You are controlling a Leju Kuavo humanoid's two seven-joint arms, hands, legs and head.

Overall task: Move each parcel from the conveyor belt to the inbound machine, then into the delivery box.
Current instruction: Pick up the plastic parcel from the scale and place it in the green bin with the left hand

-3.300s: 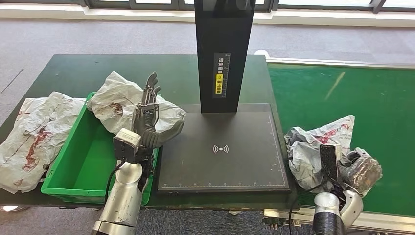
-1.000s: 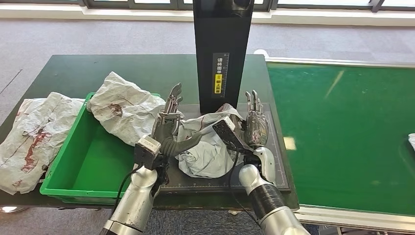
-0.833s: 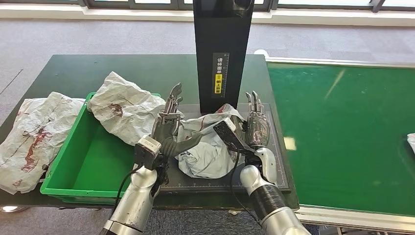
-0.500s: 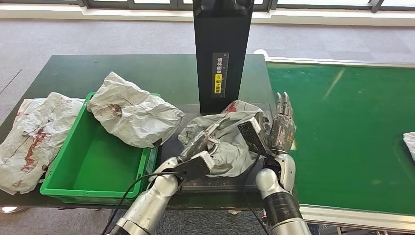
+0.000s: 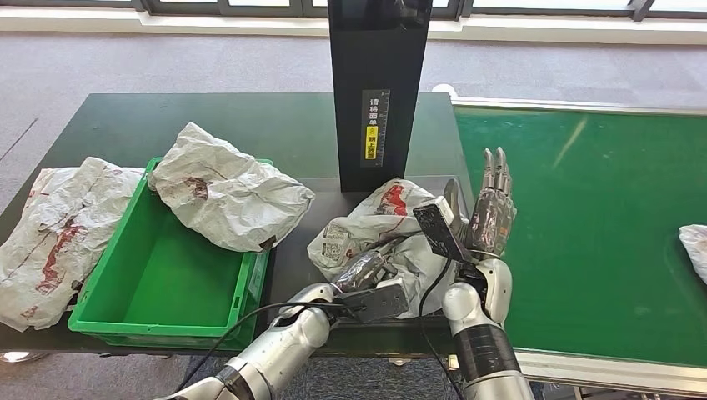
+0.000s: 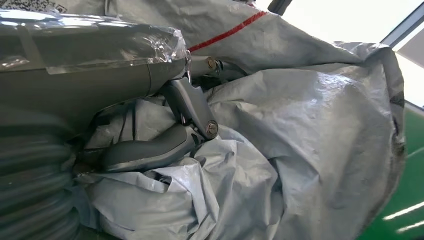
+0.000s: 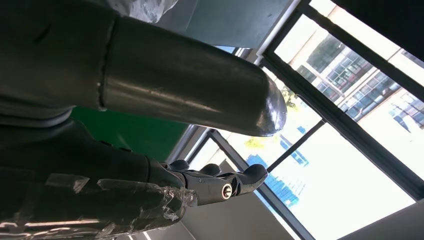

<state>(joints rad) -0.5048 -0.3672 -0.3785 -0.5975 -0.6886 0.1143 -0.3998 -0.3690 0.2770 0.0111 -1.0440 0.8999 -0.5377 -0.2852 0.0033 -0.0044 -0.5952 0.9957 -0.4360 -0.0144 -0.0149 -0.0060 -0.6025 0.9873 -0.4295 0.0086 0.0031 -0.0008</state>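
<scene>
Left hand (image 5: 367, 271) is gripping grey parcel (image 5: 379, 229) on scanner plate (image 5: 292, 250); right hand (image 5: 490, 212) is standing beside it, fingers straight, empty. Green bin (image 5: 158, 283) is lying to left hand's side.

Crumpled grey parcel (image 5: 375, 229) on inbound machine (image 5: 292, 250), gripped by left robot hand (image 5: 367, 268).

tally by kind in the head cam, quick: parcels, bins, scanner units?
Parcels: 4 (on scanner pad, on bin edge, table left, belt right edge)
Green bins: 1
Scanner units: 1
Total: 6
</scene>
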